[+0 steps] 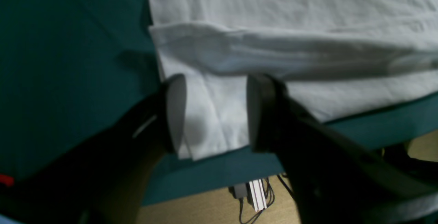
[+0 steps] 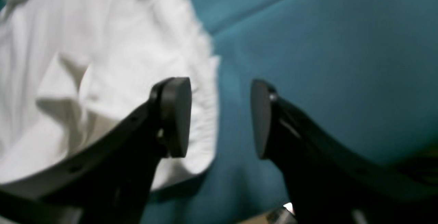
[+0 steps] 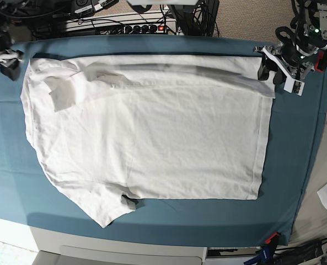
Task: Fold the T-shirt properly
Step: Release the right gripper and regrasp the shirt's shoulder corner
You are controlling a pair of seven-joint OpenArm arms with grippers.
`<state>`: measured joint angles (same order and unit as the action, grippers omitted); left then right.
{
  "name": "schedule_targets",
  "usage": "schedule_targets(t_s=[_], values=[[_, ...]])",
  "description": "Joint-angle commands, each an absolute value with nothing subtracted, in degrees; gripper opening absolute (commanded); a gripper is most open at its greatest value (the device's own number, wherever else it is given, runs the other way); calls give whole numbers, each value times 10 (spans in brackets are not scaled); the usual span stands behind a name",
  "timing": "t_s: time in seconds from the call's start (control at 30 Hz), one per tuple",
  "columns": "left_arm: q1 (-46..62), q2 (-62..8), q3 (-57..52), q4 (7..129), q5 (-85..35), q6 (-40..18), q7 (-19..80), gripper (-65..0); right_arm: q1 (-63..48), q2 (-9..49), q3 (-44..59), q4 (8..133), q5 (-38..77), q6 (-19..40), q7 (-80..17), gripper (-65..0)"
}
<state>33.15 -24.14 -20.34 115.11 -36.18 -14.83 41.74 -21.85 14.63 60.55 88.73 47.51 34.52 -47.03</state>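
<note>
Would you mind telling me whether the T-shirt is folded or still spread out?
Mostly spread: the T-shirt lies flat across the teal cloth, with only its far edge folded over in a narrow strip.

the shirt (image 3: 152, 127) covers most of the table cloth (image 3: 9, 160), reaching the far edge. bare cloth runs along the near edge, widest at the near left corner, and in strips down the left and right edges. the left gripper (image 3: 266, 69) sits at the far right corner, jaws apart over the shirt's corner; the right gripper (image 3: 9, 65) crowds the far left corner, jaws apart.
</note>
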Motion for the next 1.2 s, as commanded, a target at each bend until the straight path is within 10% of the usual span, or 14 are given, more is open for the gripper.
schedule_targets(t_s=[0.0, 1.17], values=[[332, -248, -208, 1159, -366, -150, 407, -354, -221, 161, 628, 897, 501, 338, -472, -362], [331, -248, -208, 1159, -302, -129, 394, -354, -218, 108, 625, 775, 694, 336, -545, -362]])
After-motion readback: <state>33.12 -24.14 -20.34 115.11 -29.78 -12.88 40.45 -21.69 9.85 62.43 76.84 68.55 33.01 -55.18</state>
